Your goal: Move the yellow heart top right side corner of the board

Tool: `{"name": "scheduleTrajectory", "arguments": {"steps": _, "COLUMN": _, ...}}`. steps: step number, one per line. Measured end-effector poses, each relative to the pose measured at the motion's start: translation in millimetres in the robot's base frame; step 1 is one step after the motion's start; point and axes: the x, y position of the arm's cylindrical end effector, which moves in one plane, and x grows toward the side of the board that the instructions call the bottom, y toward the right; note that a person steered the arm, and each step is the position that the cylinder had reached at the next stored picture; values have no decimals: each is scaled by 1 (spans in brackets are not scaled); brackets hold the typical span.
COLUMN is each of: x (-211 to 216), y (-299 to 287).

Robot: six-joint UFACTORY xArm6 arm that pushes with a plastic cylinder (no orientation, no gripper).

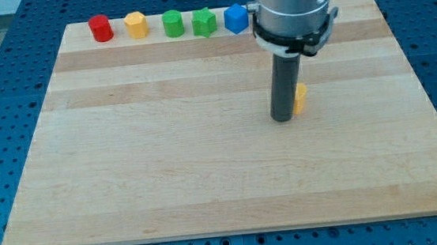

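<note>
A yellow block (301,98), mostly hidden behind my rod, sits right of the board's middle; its shape cannot be made out. My tip (283,119) rests on the board just left of and slightly below that block, touching or nearly touching it. The board's top right corner (362,0) lies well above and to the right of the block.
A row of blocks lines the top edge: a red cylinder (100,28), a yellow hexagon-like block (137,24), a green cylinder (172,23), a green star (204,22) and a blue block (236,19), partly behind the arm's grey body (294,5). Blue pegboard surrounds the wooden board (166,159).
</note>
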Motion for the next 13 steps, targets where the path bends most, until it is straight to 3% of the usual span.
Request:
{"name": "scheduleTrajectory", "arguments": {"steps": 4, "x": -50, "y": 62}}
{"name": "scheduleTrajectory", "arguments": {"steps": 7, "x": -57, "y": 45}}
{"name": "scheduleTrajectory", "arguments": {"steps": 10, "x": -96, "y": 45}}
{"name": "scheduleTrajectory", "arguments": {"steps": 13, "x": -104, "y": 89}}
